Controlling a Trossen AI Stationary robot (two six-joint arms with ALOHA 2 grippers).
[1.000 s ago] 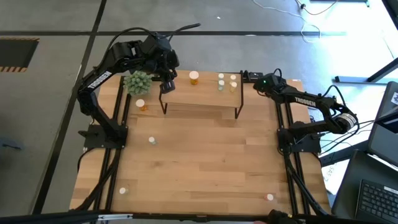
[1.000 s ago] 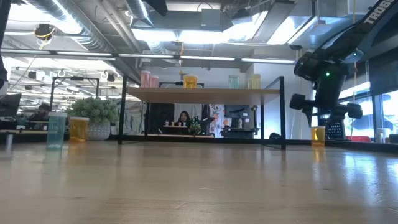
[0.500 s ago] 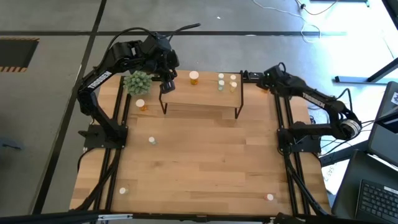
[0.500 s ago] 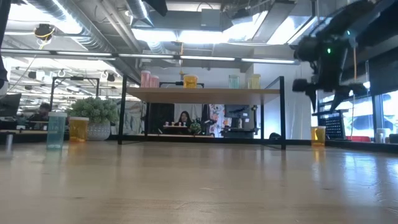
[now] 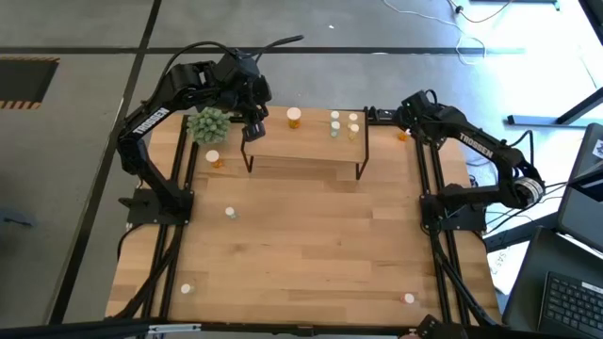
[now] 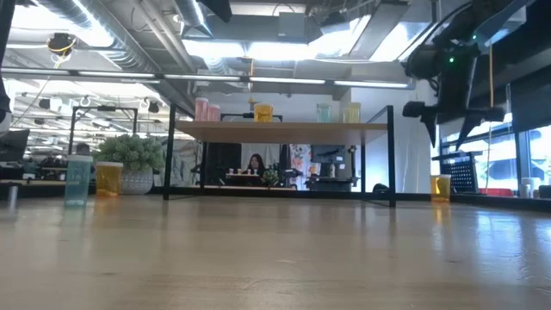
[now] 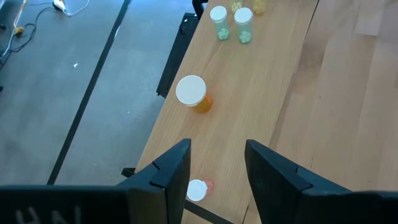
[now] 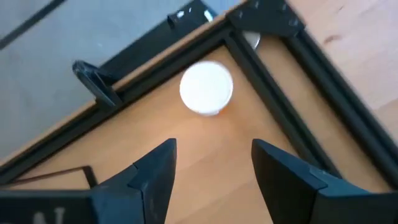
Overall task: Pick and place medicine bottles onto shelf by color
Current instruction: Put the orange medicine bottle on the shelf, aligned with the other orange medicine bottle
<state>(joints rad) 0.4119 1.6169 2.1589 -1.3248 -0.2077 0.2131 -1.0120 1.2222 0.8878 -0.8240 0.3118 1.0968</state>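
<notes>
The right gripper [image 8: 211, 165], fingers apart and empty, hangs above a white-capped orange bottle [image 8: 206, 88] at the table's [image 5: 311, 254] far right corner. The left gripper [image 7: 216, 163], also apart, hovers over the shelf's [image 5: 311, 144] left end.

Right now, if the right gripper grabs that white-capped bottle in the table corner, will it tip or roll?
The bottle stands upright on the table, so it probably won't roll unless knocked over; being round, it would then. It looks small and likely light, so an off-centre touch from the open right gripper could tip it. The frame rails beside it may stop it.
</notes>
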